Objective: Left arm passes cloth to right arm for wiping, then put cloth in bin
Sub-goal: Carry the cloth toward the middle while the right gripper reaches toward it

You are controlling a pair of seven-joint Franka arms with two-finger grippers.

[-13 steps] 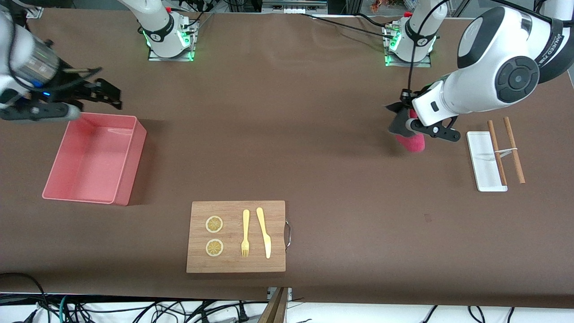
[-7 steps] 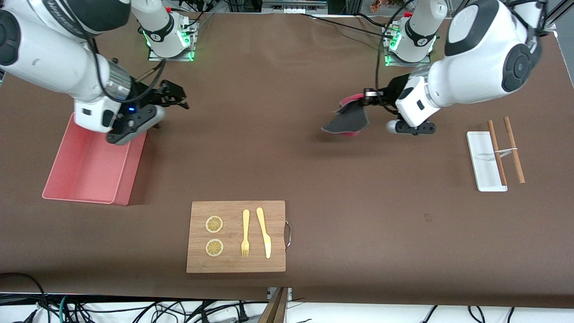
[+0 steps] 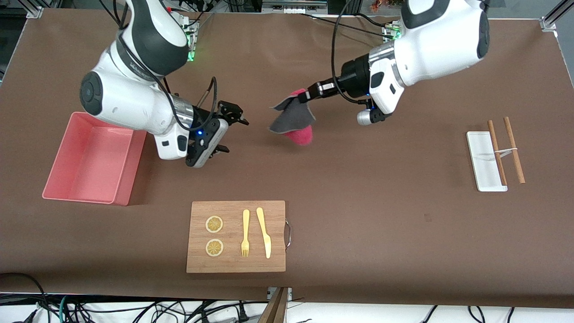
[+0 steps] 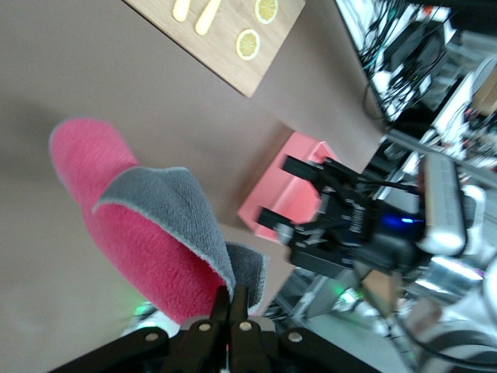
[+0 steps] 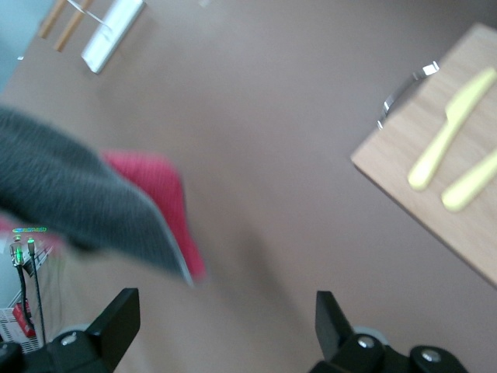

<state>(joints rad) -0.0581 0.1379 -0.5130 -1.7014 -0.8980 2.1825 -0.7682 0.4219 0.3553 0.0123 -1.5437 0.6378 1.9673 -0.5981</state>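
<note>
The cloth [image 3: 292,121], magenta-pink on one face and dark grey on the other, hangs in the air over the middle of the table, pinched at its top edge by my left gripper [image 3: 305,96], which is shut on it. The left wrist view shows the cloth [image 4: 140,233] draping from the shut gripper [image 4: 233,299]. My right gripper [image 3: 233,115] is open and empty, held over the table beside the cloth, a short gap from it. In the right wrist view the cloth [image 5: 85,202] hangs ahead of the open gripper [image 5: 225,318]. The pink bin [image 3: 121,179] stands empty at the right arm's end.
A wooden cutting board [image 3: 235,264] with two lemon slices, a yellow fork and a yellow knife lies near the front edge. A white tray [image 3: 484,154] with two brown sticks [image 3: 506,150] across it lies at the left arm's end.
My left gripper has carried the cloth from the tray's end toward the table's middle. My right gripper has swung from over the bin toward the cloth.
</note>
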